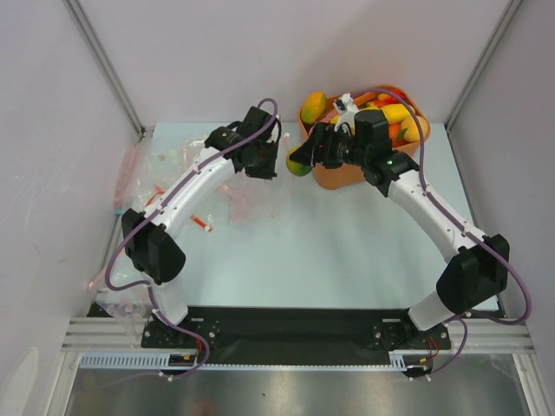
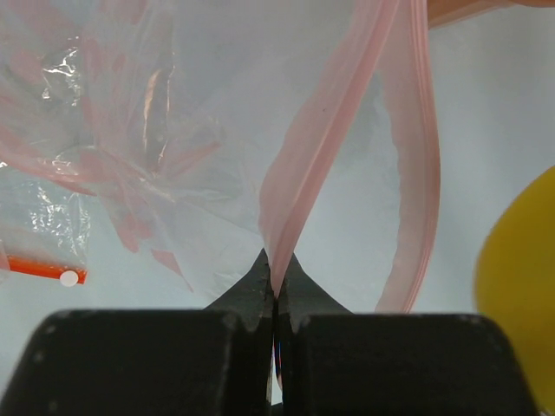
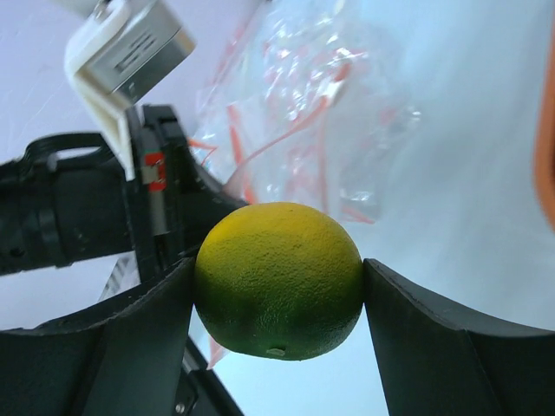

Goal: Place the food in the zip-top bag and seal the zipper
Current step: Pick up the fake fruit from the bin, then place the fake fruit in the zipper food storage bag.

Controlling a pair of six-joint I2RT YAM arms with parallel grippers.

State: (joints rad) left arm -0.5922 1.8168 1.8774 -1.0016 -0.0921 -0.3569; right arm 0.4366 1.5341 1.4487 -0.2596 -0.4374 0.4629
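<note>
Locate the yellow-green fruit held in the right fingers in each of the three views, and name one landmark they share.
Top external: yellow-green fruit, upper centre, just left of the orange tub.
Left wrist: probably the yellow curve at the right edge.
Right wrist: centre, gripped between the right fingers.
Shared landmark: the zip-top bag.

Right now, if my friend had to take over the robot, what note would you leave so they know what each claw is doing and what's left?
Left gripper: shut on the zipper, pinching one lip of the zip-top bag; the bag's mouth gapes open.
Right gripper: shut on a yellow-green fruit, held beside the orange tub, on the bag's side of it.
Other food: in the tub.
Done: bag opened, one fruit picked up. No food shows inside the bag.
Left: drop this fruit in, move the others, press the zipper shut.
</note>
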